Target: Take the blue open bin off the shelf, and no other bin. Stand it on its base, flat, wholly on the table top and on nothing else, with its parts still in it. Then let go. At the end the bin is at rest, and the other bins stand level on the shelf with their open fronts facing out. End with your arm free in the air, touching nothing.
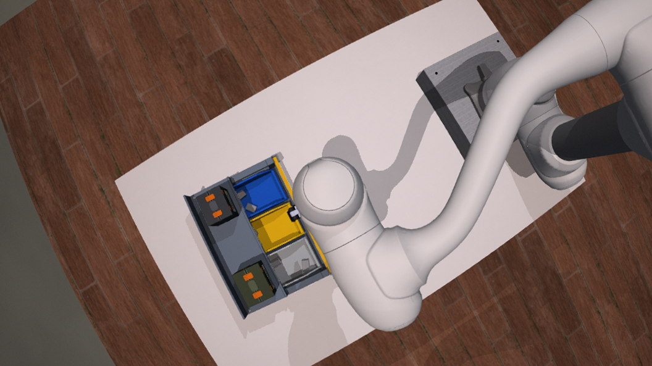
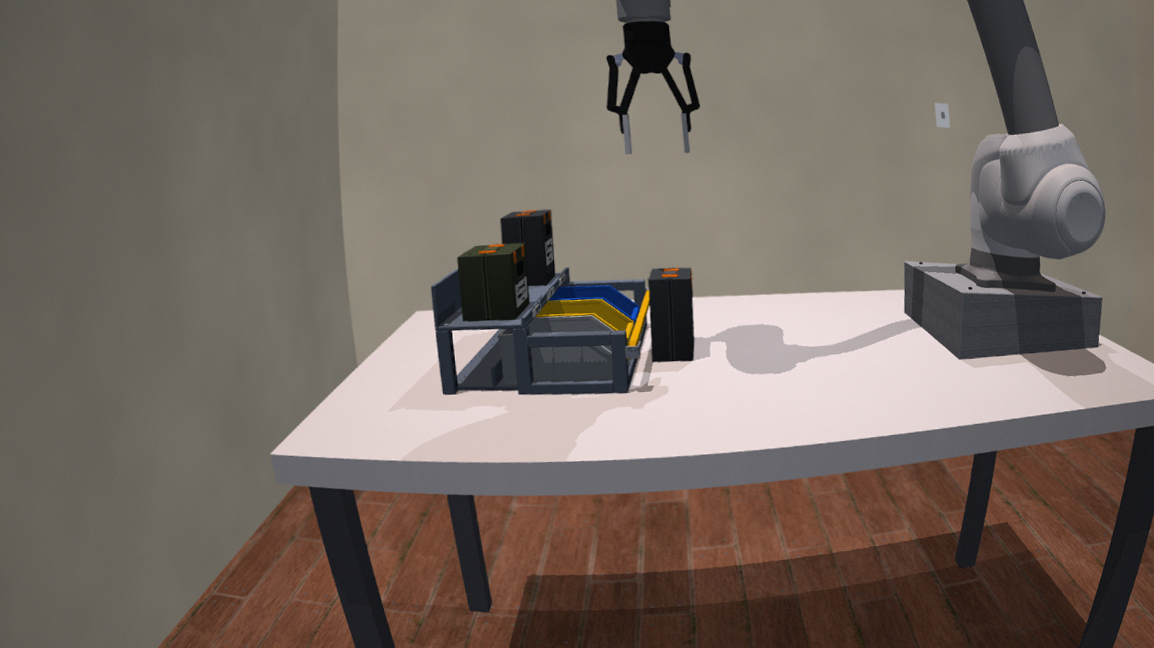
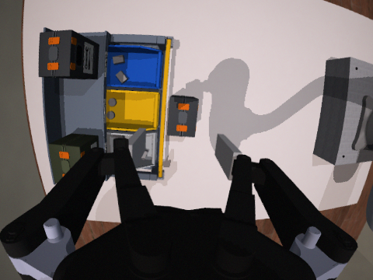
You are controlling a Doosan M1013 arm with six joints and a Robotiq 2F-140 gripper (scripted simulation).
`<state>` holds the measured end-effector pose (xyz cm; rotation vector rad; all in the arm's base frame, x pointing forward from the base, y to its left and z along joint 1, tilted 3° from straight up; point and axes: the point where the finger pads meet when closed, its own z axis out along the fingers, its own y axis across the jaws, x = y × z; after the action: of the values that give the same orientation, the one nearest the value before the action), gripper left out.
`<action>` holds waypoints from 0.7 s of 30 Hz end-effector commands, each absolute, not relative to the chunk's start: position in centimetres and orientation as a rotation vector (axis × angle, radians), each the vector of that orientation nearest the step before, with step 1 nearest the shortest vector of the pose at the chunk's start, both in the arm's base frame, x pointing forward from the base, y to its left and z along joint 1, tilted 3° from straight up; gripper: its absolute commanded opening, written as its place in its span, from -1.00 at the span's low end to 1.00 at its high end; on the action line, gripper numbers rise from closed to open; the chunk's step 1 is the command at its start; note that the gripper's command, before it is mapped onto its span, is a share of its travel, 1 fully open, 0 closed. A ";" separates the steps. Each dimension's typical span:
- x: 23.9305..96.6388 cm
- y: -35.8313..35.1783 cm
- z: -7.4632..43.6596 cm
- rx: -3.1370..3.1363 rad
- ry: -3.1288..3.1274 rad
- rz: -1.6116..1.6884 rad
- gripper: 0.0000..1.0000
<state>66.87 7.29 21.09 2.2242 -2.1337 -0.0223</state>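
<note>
The blue bin [image 1: 265, 190] [image 2: 592, 293] [image 3: 140, 70] sits in the shelf [image 1: 236, 242] [image 2: 522, 361] [image 3: 78, 105], at the far end of the row in the exterior view. Two grey parts lie in it. Beside it are the yellow bin [image 1: 278, 225] [image 2: 582, 307] [image 3: 136, 109], with two round parts, and the grey bin [image 1: 293, 263] [image 2: 583, 324], partly hidden by a finger in the wrist view. My gripper [image 2: 657, 138] [image 3: 181, 141] is open and empty, pointing down high above the table top [image 2: 748, 419] [image 3: 272, 39].
A yellow bar [image 1: 283, 176] [image 3: 166, 78] runs along the shelf front. A black case [image 2: 672, 316] [image 3: 183, 117] stands on the table close before it. Another black case [image 1: 217, 205] [image 2: 527, 244] [image 3: 58, 54] and a green case [image 1: 253, 284] [image 2: 490, 282] stand on the shelf's upper board.
</note>
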 end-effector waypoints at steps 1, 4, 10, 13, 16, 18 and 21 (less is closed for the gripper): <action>66.9 7.3 21.1 2.224 -2.134 -0.022 0.15; 66.9 7.3 21.1 2.224 -2.134 -0.022 0.15; 66.6 7.3 21.1 2.224 -2.134 -0.022 0.15; 66.5 7.3 21.1 2.224 -2.134 -0.022 0.15; 66.5 7.3 21.1 2.224 -2.134 -0.022 0.15; 66.5 7.3 21.1 2.224 -2.134 -0.022 0.15; 66.5 7.3 21.1 2.224 -2.134 -0.022 0.15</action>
<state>66.55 7.26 21.12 2.2243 -2.1338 -0.0222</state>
